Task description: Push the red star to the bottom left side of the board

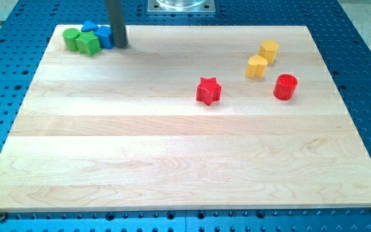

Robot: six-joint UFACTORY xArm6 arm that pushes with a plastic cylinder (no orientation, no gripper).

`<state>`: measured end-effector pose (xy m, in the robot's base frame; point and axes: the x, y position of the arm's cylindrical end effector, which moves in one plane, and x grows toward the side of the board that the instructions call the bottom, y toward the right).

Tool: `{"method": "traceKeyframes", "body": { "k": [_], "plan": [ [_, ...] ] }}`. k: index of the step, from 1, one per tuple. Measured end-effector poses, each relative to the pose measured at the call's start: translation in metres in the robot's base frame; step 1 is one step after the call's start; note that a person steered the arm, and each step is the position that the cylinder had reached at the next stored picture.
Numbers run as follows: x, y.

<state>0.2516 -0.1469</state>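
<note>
The red star [208,91] lies on the wooden board [172,154], right of centre in the upper half. My tip [119,45] rests on the board near the view's top left corner, far to the left of the star. It stands just right of a cluster of blocks: a green round block [71,38], a green star-like block [88,43] and two blue blocks [102,33].
A red cylinder [285,87] stands to the right of the star. Two yellow blocks [257,66] [269,51] sit above and to the right of the star. A blue perforated table [366,77] surrounds the board.
</note>
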Motion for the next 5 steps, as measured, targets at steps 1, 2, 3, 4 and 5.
{"method": "traceKeyframes", "body": {
  "k": [1, 2, 3, 4, 5],
  "plan": [
    [0.009, 0.049],
    [0.009, 0.092],
    [0.010, 0.113],
    [0.010, 0.125],
    [0.012, 0.137]
  ]
}}
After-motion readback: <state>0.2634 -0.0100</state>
